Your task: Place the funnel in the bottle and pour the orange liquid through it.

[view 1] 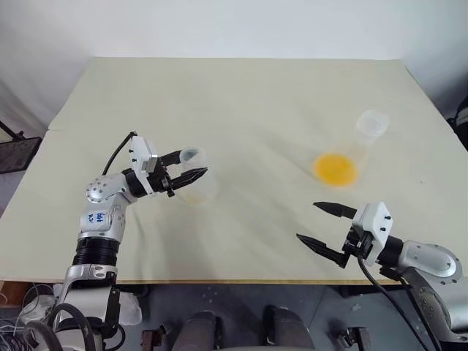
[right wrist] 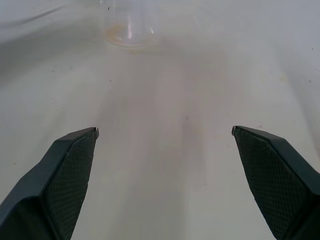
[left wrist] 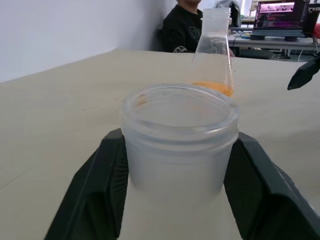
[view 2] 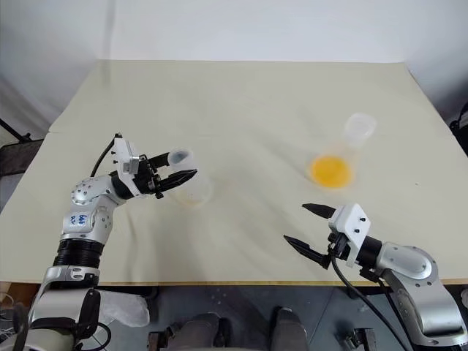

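The frosted bottle (view 1: 194, 175) is gripped at the neck by the left gripper (view 1: 184, 167), toward the table's (view 1: 241, 95) left edge. The right gripper (view 1: 322, 227) is held wide open, empty, by the front edge. The orange liquid (view 1: 336, 169) is sat in the clear flask (view 1: 349, 155) near the right edge.

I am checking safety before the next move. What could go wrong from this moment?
The left end effector stands around the neck of the bottle; an uneven squeeze might tip this light flask. The orange liquid sits in an open flask near the right end effector; a careless reach could knock it and spill.
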